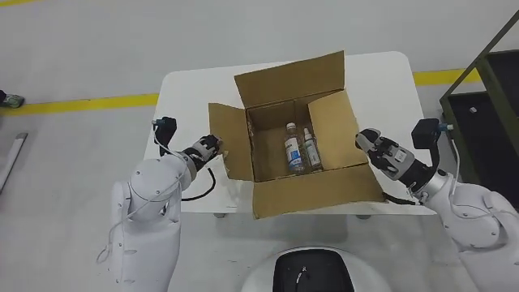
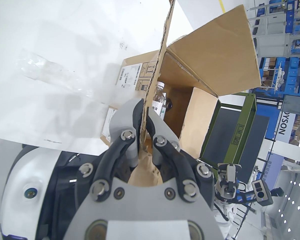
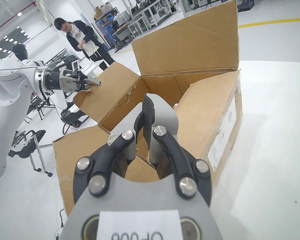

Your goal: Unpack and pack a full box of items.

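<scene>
cardboard box (image 1: 316,191) stands open at the centre of the top view on a white desk (image 1: 186,89), with three flaps spread outward and the right flap folded inward over the opening. the far flap leans toward the upper edge of the frame and the near flap hangs toward the lower edge. two bottles lie side by side on the box floor. one is a wider clear bottle (image 1: 293,151) with a blue-and-white label, and just to its right in the frame is a slimmer bottle (image 1: 312,149).

left pincer (image 2: 144,107) is at the left flap (image 1: 229,142), left of centre in the top view. its wrist view shows both pads pressed onto the corrugated edge of that flap, with the cardboard clamped between them.

right pincer (image 3: 146,108) sits at the outer edge of the right flap (image 1: 334,130), right of centre in the top view. its pads are drawn close together with barely a slit between them. the flap's edge runs past the root of the fingers, and whether any cardboard is pinched i cannot tell.

a dark green cart (image 1: 486,89) stands at the right edge of the top view, beside the desk.
</scene>
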